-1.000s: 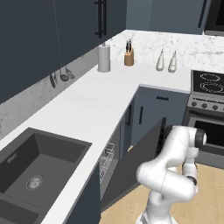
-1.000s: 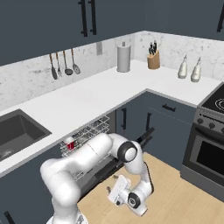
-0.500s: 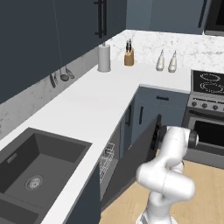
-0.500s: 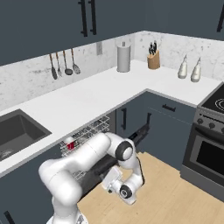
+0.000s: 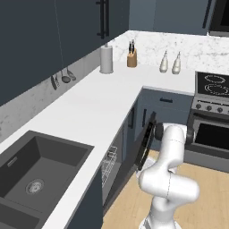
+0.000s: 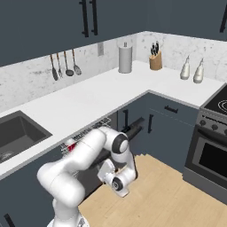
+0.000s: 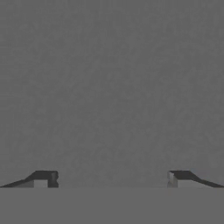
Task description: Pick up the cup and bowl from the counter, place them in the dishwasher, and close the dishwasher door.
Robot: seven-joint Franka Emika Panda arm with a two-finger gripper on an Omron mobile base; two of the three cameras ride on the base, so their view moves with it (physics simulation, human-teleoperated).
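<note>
With my gripper [image 7: 112, 178] spread wide and holding nothing, fingertips flat against the dishwasher door [image 5: 144, 144], that door stands nearly upright. Behind the door, the cup [image 6: 70, 146] sits in the dishwasher [image 6: 84, 135] rack.

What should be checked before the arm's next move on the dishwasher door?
1. Cup in the rack: ok, it sits in the white wire rack.
2. Bowl in the dishwasher: cannot tell, hidden.
3. Jaws empty: ok, wide open, nothing between the fingertips.
4. Dishwasher door shut: not ok, it leans partway open.
5. Hand square to the door: ok, a flat grey panel faces it.
6. Contact with the door: ok, the fingertips are against it.
</note>
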